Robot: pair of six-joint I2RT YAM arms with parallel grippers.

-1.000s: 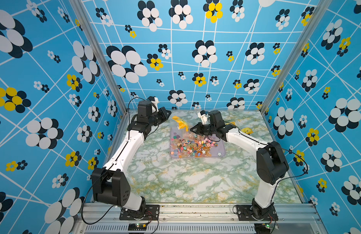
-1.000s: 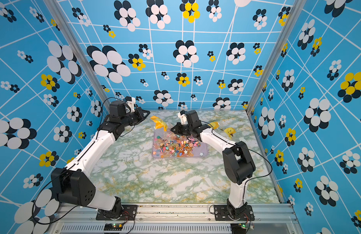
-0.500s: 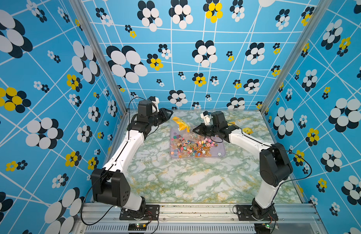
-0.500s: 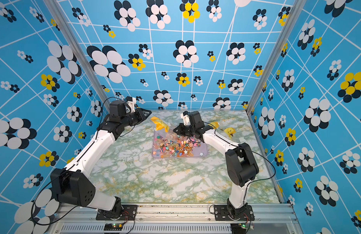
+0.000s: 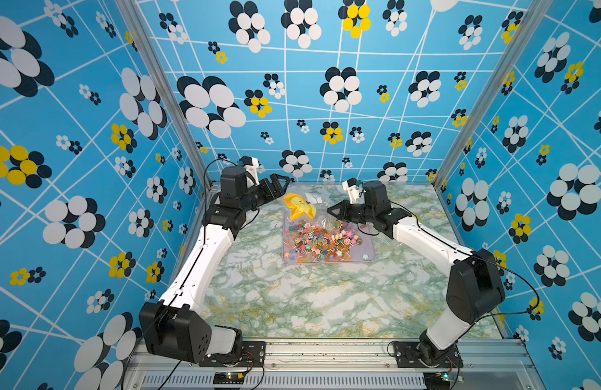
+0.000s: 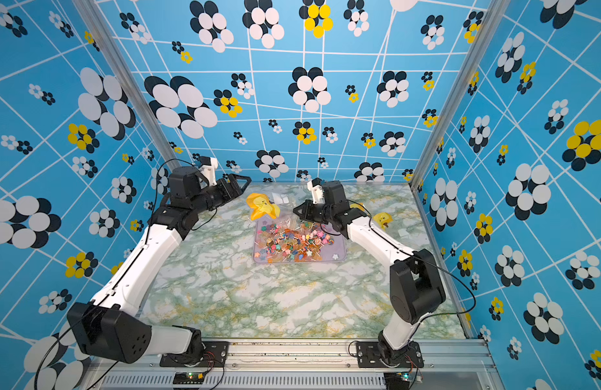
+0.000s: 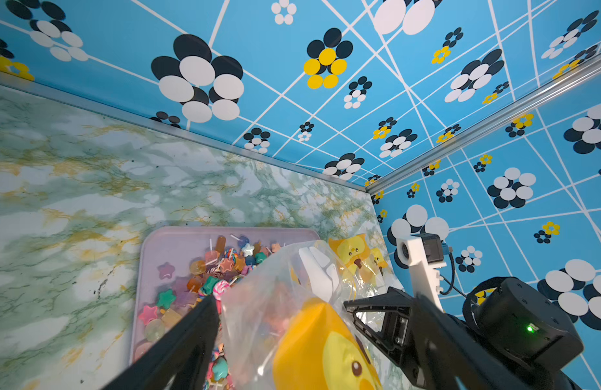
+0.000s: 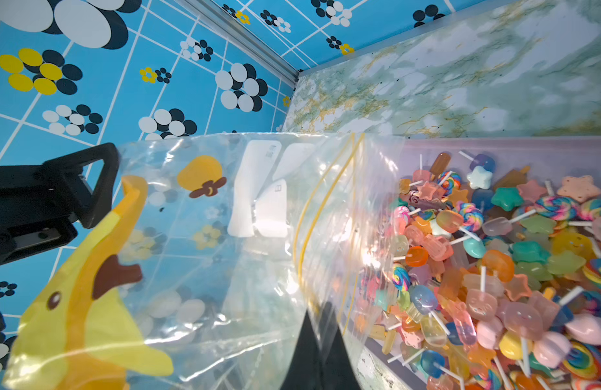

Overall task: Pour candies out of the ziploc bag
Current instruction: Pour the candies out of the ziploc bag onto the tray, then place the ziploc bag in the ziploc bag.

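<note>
On the marbled table [image 5: 309, 304], the candies [image 5: 321, 241] are seen heaped in a pale tray [image 5: 368, 253], clear of both sets of jaws. At the tray's far edge the clear bag [image 5: 300, 207] is pinched by the right gripper [image 5: 330, 212], jaws closed on the plastic. Farther left, the left gripper [image 5: 282, 181] is seen wide open, just beside the bag

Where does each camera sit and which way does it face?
Both top views: high in front, looking down at the table; left arm, right arm whole.
Left wrist: rides the left arm, faces the ziploc bag, with right tool beyond.
Right wrist: rides the right arm, faces candies; left tool shows.
Wrist views share bag and candies.
</note>
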